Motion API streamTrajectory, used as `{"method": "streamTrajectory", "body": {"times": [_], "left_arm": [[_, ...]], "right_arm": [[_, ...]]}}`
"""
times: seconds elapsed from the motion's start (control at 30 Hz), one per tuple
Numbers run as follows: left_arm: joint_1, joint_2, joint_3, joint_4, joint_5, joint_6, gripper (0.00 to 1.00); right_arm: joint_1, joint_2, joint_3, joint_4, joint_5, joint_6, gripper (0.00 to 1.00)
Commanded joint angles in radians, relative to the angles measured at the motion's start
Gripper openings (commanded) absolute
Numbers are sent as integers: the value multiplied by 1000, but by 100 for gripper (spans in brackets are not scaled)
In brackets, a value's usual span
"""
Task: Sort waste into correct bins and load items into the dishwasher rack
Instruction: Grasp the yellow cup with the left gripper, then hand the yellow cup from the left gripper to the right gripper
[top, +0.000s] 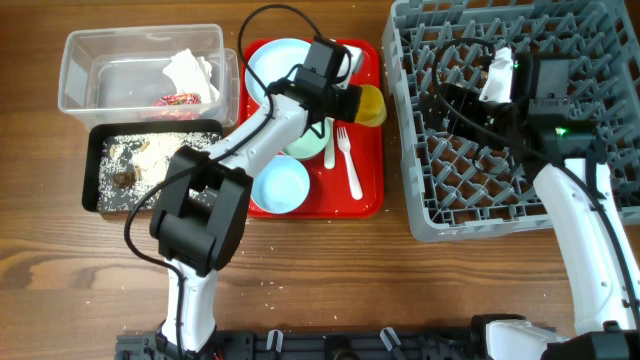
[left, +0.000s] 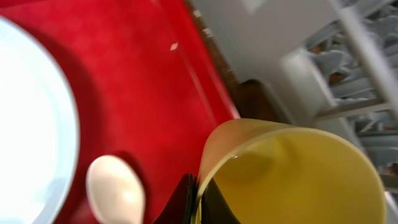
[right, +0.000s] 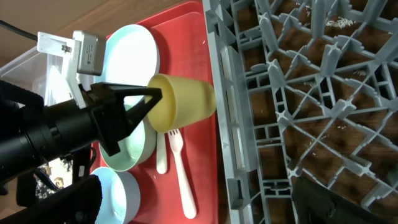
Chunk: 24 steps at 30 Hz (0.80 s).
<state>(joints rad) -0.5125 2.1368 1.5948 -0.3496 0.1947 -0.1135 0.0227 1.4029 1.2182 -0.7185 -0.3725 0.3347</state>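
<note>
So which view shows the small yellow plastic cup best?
Right wrist: the whole small yellow plastic cup shows, tipped sideways, rim in the jaws of the left gripper. Left wrist gives only a blurred close-up of rim and inside; overhead, the arm hides part of it.

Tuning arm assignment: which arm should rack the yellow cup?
Right, after the left hands it the cup. The left claw pinches the yellow cup by its rim, beside the rack; the right arm is over the rack, away from the cup.
</note>
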Motion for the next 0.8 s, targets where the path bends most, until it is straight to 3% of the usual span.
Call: {"method": "streamTrajectory", "body": {"times": [0.0,0.1,0.2,0.27,0.4,0.57,0.67,0.77], "left_arm": [[-19,5,23,9,2,-23,4],[8,-42,23,-11,14,-116,4],[64,-105,23,-42,122,-202,4],[116,-144,23,-56,257,-251,4],[262,-180,23,-44,734,-342,4],[367,-177,23,-34,1191,-366,4],[373,-177,23,-24,1329,-366,4],[356,-177,23,-23,1354,-365,4]], "right_arm": [[-1,3,18,-2,13,-21,100],[-1,3,18,-1,13,-21,100],[-1,3,18,0,10,-22,100],[-1,3,18,6,-14,-32,100],[-1,4,18,61,-175,-103,100],[-1,26,18,236,-410,-98,100],[5,60,18,400,-596,-85,100],[32,105,18,561,-716,-14,100]]}}
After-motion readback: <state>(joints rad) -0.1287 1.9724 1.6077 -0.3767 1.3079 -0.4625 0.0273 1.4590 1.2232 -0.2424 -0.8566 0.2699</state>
